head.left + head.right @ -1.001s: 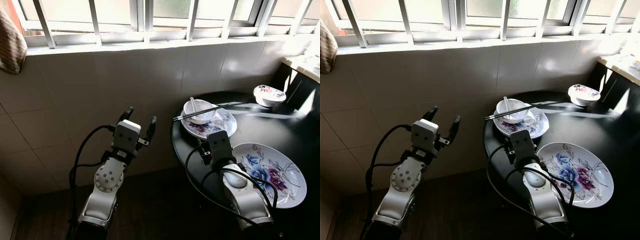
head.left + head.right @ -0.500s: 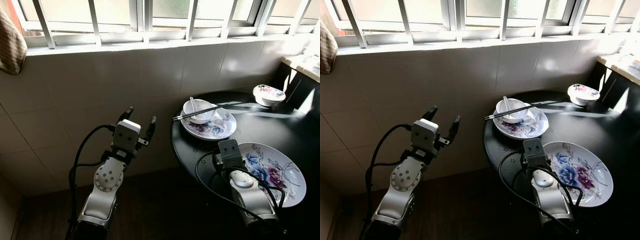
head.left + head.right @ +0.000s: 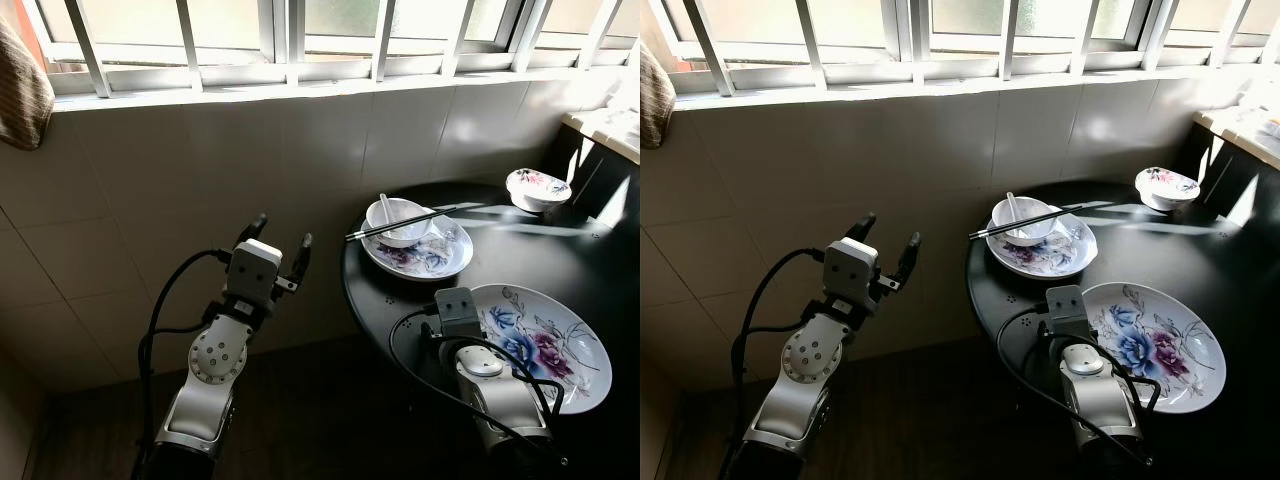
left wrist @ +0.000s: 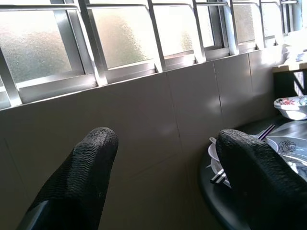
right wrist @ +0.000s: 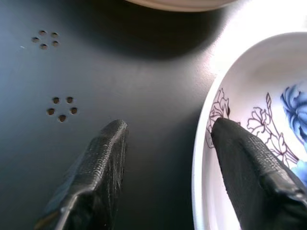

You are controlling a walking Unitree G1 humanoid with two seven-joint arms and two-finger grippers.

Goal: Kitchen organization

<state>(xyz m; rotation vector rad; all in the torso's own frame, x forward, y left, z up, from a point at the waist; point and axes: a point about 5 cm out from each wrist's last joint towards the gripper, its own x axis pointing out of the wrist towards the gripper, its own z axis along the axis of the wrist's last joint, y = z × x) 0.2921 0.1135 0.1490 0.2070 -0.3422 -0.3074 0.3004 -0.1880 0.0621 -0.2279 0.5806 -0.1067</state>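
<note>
Right gripper at the rim of the large floral plate.
Fingers spread wide, straddling the rim, one inside, one over the black table; plate near table's front edge. Left gripper wide, empty, facing the tiled wall.

No readable text, labels, brands, numbers or signs anywhere. Plates and bowls carry painted flowers only, no lettering. Table top shows small hole clusters, no markings. Wall tiles and window frames plain.
</note>
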